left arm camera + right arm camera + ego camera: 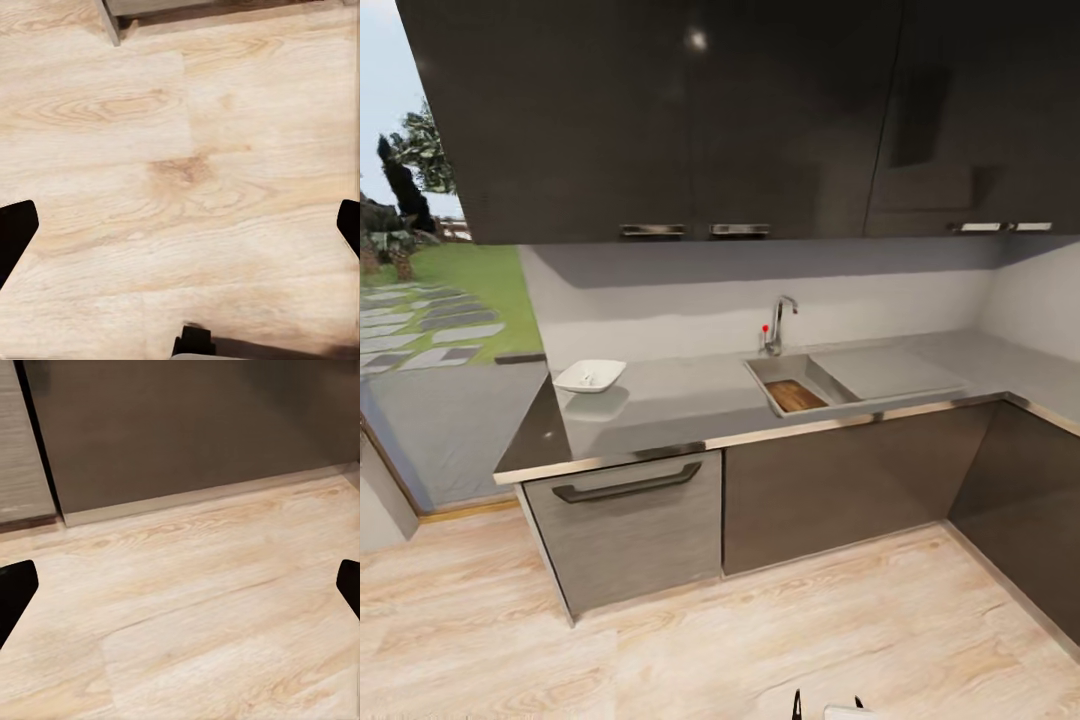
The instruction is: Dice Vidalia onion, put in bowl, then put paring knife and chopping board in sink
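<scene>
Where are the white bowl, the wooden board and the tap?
bowl (590, 376), head view, on its flared rim.
chopping board (796, 396), head view, middle of its wooden face, inside the sink.
tap (780, 318), head view, on its chrome neck.

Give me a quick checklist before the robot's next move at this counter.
1. Board in the sink: ok, it lies in the basin.
2. Knife in the sink: cannot tell, too small to make out.
3. Diced onion in the bowl: ok, small white bits show inside.
4. Left gripper empty: ok, open over bare floor.
5. Right gripper empty: ok, open, floor and cabinet base ahead.
</scene>
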`<state>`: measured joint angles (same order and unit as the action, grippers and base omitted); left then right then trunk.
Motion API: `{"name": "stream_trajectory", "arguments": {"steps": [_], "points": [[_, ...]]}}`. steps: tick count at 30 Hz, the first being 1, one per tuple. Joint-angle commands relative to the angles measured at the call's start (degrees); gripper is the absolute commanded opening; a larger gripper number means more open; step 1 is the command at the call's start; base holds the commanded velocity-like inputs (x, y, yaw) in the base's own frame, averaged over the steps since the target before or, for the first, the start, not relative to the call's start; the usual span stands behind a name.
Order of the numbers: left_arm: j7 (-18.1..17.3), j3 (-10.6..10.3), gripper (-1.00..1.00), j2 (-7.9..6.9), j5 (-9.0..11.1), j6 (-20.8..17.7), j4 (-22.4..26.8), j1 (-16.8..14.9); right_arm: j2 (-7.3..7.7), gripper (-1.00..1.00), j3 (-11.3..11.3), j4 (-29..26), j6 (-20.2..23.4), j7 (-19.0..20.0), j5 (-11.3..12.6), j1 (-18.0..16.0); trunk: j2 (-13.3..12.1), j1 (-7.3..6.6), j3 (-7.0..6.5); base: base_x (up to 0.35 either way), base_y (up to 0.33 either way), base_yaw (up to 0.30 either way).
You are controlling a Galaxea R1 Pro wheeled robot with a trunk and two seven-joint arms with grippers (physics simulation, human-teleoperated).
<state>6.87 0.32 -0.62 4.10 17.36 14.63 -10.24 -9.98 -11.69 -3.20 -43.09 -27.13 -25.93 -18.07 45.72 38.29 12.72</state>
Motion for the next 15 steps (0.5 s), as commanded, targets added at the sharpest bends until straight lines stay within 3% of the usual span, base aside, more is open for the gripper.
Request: {"name": "stream_trajectory", "arguments": {"steps": [1, 9, 11, 15], "points": [[0.0, 0.0, 1.00, -0.01, 0.5, 0.2, 0.0, 0.0, -0.02, 1.00, -0.3, 0.0, -0.1, -0.3, -0.6, 0.0, 0.1, 0.01, 0.00, 0.000, -0.320, 0.143], [0.1, 0.3, 1.00, -0.23, 0.6, 0.2, 0.0, 0.0, -0.02, 1.00, -0.3, 0.0, -0.1, -0.3, -0.6, 0.0, 0.1, 0.01, -0.61, 0.000, -0.320, 0.186], [0.1, 1.5, 1.00, -0.23, 0.6, 0.2, 0.0, 0.0, -0.02, 1.00, -0.3, 0.0, -0.1, -0.3, -0.6, 0.0, 0.1, 0.01, -0.72, 0.000, -0.320, 0.237], [0.0, 5.9, 1.00, -0.18, 0.6, 0.2, 0.0, 0.0, -0.02, 1.00, -0.3, 0.0, 0.0, -0.3, -0.6, 0.0, 0.1, 0.01, -0.92, 0.000, -0.320, 0.251]]}}
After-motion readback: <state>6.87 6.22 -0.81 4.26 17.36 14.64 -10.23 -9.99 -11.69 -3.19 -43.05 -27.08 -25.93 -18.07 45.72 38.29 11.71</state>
